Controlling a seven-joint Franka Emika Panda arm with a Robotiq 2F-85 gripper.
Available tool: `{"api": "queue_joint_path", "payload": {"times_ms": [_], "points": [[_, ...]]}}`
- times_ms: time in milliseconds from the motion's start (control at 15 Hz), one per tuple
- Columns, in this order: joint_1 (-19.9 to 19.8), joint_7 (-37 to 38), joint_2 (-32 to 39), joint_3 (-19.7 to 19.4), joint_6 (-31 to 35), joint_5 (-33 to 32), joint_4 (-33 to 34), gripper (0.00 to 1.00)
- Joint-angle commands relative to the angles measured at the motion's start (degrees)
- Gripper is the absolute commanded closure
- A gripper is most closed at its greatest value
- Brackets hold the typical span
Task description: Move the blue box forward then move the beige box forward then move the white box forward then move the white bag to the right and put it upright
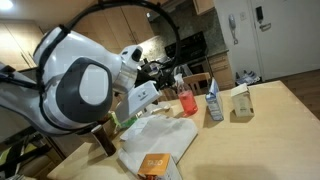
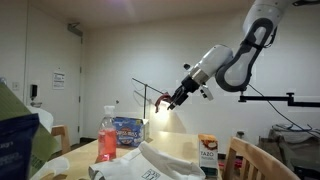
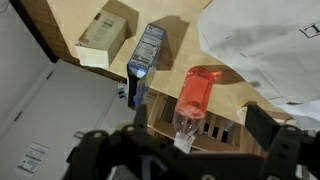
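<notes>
1. Across the left of an exterior view, the arm's [image 1: 70,90] bulky white joint fills the foreground and cuts off part of the kitchen. The hand beyond it is hard to pick out against the dark kitchen.
2. Wrist view now: the gripper [image 3: 185,160] is a dark blur along the bottom edge, jaws spread wide, nothing between them.
3. The blue box [image 3: 143,60] stands upright on the table, well apart from the hand. The clear bottle of red liquid is just beside it and nearer the hand, and the beige box [image 3: 103,35] is on its far side.
4. The white box [image 1: 155,165] stands upright at the bag's edge.
5. The table [image 1: 270,130] is light wood, and the room is dim, with pale walls.
</notes>
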Motion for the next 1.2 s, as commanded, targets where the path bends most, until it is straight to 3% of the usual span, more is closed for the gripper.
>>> {"api": "queue_joint_path", "payload": {"times_ms": [0,200,400,1133], "points": [[-0.22,-0.2,2.27,2.16,-2.41,-3.13,-0.42,0.0],[-5.41,0.19,7.91,9.45,-5.26,-9.74,1.09,0.0],[-7.69,-0.94,10.48,12.29,-8.45,-11.04,1.77,0.0],[-11.55,-4.93,6.29,12.35,-16.7,-12.02,-2.46,0.0]]}}
